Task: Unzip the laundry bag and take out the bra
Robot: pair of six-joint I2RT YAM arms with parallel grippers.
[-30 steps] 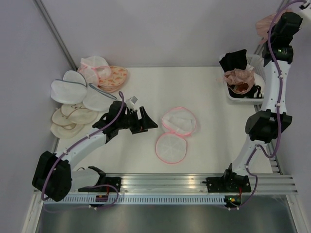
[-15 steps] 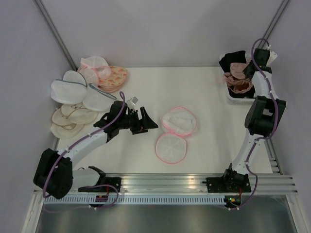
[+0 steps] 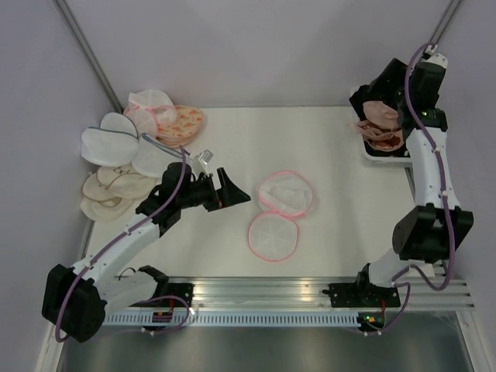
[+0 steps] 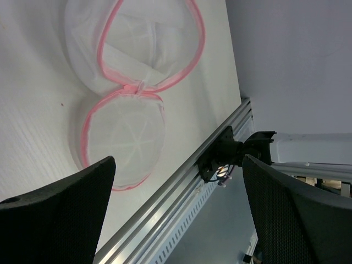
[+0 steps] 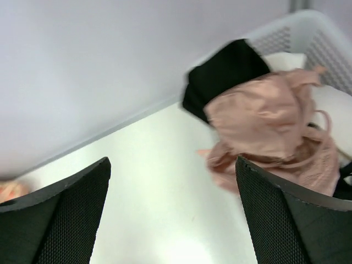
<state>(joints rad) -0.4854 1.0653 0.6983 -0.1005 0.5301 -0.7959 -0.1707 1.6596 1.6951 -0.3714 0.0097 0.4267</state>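
The laundry bag lies unzipped and spread flat mid-table, its two white mesh halves edged in pink; the left wrist view shows it too, and nothing is inside. The pale peach bra rests on top of the clothes in the white basket at the back right, and the right wrist view shows the bra blurred. My right gripper moves fast, open, high above the basket, nothing between its fingers. My left gripper stands open left of the bag, holding nothing.
A darker pink bra and a black garment also fill the basket. White mesh bags with blue-grey trim, an orange-patterned pouch and beige pads are piled at the left. An aluminium rail runs along the front edge.
The right arm came down from high at the back right, carrying the peach bra, and opened over the basket; the bra now lies there. The left gripper opened a little wider and rose slightly.
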